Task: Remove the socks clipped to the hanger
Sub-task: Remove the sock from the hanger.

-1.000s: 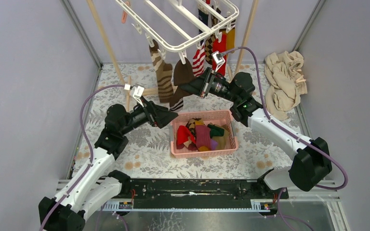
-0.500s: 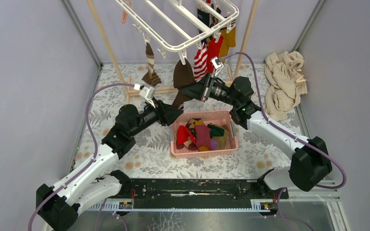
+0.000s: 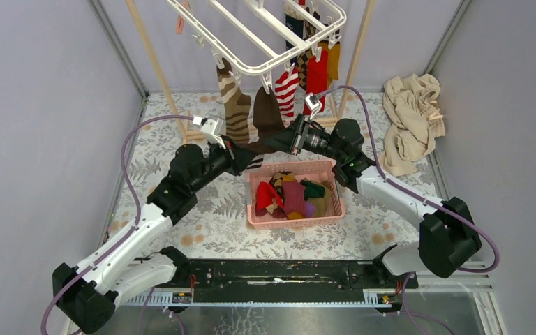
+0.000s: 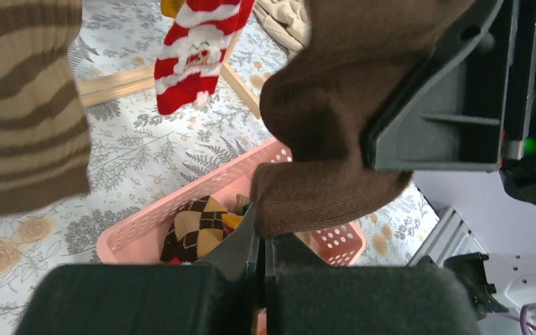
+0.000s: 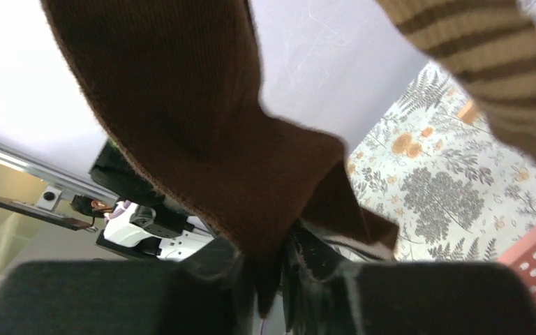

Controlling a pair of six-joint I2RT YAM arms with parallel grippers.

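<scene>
The white hanger [image 3: 265,43] hangs at the top with several socks clipped to it. A dark brown sock [image 3: 266,115] droops from a front clip, and both grippers meet at its lower end. My left gripper [image 3: 246,155] is shut, its fingertips [image 4: 254,227] pinching the edge of the brown sock's toe [image 4: 328,195]. My right gripper [image 3: 275,143] is opening on the same sock [image 5: 202,125], with a fold of it between the jaws [image 5: 272,279]. A tan brown-striped sock [image 3: 236,105] hangs to the left, a red-and-white striped sock [image 3: 287,87] to the right.
A pink basket [image 3: 294,220] holding several loose socks sits right under the grippers. A beige cloth heap [image 3: 412,118] lies at the back right. Wooden poles [image 3: 155,66] of the frame stand behind. Red [image 3: 317,70] and yellow [image 3: 333,56] socks hang at the hanger's right end.
My left arm swung in from the left and its open jaws shut at the brown sock's toe. The hanger's socks swayed. My right gripper stayed on the brown sock.
</scene>
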